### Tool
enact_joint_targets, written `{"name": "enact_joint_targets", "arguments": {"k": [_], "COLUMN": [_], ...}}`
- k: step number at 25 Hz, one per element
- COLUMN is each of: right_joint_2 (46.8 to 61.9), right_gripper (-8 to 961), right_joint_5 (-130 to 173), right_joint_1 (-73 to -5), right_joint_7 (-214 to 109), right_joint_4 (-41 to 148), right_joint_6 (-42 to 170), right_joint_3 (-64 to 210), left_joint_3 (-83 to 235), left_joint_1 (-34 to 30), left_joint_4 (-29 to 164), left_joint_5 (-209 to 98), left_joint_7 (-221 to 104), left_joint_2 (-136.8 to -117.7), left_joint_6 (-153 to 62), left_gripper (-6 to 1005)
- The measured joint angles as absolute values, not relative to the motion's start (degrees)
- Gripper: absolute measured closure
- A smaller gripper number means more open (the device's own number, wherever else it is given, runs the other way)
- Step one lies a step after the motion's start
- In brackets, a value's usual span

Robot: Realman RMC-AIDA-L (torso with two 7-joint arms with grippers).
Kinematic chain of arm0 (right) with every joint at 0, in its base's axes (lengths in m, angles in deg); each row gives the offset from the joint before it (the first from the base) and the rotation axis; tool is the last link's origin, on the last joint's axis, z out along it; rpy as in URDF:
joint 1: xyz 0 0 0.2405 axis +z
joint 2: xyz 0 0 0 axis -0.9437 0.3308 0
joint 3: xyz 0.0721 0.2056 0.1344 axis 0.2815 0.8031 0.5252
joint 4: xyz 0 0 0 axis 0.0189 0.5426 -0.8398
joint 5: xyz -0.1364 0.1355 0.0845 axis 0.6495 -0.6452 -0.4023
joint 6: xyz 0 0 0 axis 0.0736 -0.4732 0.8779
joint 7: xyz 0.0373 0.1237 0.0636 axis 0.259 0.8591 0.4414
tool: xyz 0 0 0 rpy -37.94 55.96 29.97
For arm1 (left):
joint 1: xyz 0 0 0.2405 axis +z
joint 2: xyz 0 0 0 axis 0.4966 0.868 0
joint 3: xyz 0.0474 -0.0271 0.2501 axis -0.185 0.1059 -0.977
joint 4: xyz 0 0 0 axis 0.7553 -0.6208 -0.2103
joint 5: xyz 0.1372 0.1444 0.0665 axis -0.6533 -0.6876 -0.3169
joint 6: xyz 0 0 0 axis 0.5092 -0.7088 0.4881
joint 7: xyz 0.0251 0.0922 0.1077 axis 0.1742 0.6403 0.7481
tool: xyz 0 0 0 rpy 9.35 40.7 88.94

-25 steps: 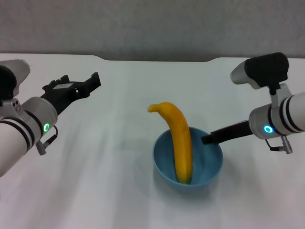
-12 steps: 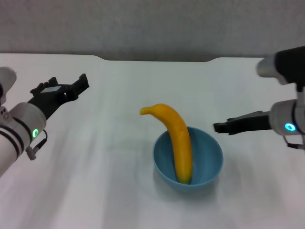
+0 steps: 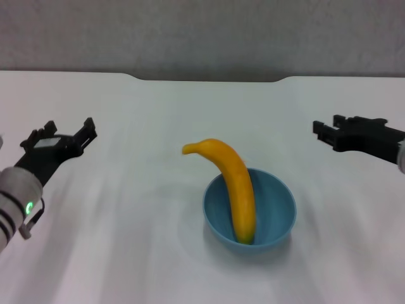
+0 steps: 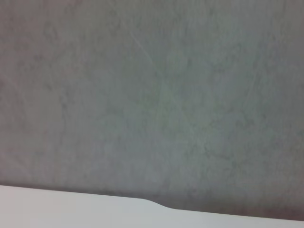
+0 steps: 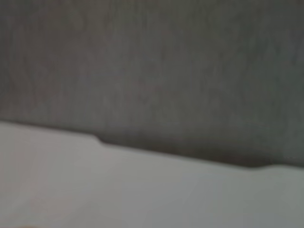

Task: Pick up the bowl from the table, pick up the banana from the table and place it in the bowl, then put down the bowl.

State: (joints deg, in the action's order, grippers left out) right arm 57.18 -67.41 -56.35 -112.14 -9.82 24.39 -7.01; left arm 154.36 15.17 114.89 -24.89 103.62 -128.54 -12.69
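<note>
Head view first — what is where?

— One light-blue bowl (image 3: 249,212) sits on the white table (image 3: 126,253). One orange-yellow banana (image 3: 233,187) stands in it, lower end at the bowl's bottom, upper curved end leaning out over the rim on the bowl's far-left side. The left gripper (image 3: 63,133) hangs well apart from the bowl to its left, fingers spread, nothing between them. The right gripper (image 3: 329,126) is well apart to the bowl's right and a little beyond it; its fingers look slightly parted and empty, though the gap is small.

— So what step is that?

— I judge the work done: bowl down, banana inside, neither gripper touching either. What remains is pulling clear. To do it well, both arms should move away from the bowl, not across it, since the banana's overhanging end could be knocked and tip the bowl.

— Left wrist view?

— Only the grey wall (image 4: 152,95) and a strip of the table's far edge with its notch. No bowl, no banana, no fingers.

— Right wrist view?

— The same: wall above, table edge with the notch below. Nothing of the task shows.

— The count?

— One bowl, one banana, two grippers, one table.
</note>
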Motion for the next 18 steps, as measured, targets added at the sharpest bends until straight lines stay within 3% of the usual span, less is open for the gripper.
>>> {"name": "enact_joint_targets", "arguments": {"k": [9,18], "right_joint_2": [57.32,57.34], "right_gripper": [483,481], "right_joint_5": [-115.5,-147.4], "right_joint_1": [-58.0,-55.4], "right_joint_7": [-162.1,-190.2], "right_joint_4": [7.9,29.3], "right_joint_6": [23.5,2.5], "right_joint_3": [-8.4,-8.3], "left_joint_3": [152.6,149.6], "left_joint_1": [14.9,13.8], "left_joint_4": [106.4,101.1], "left_joint_5": [-24.9,-24.8], "left_joint_7": [101.1,100.2], "left_joint_2": [-128.76,-129.12], "left_joint_6": [-2.7,2.7], "left_gripper": [163,188]}}
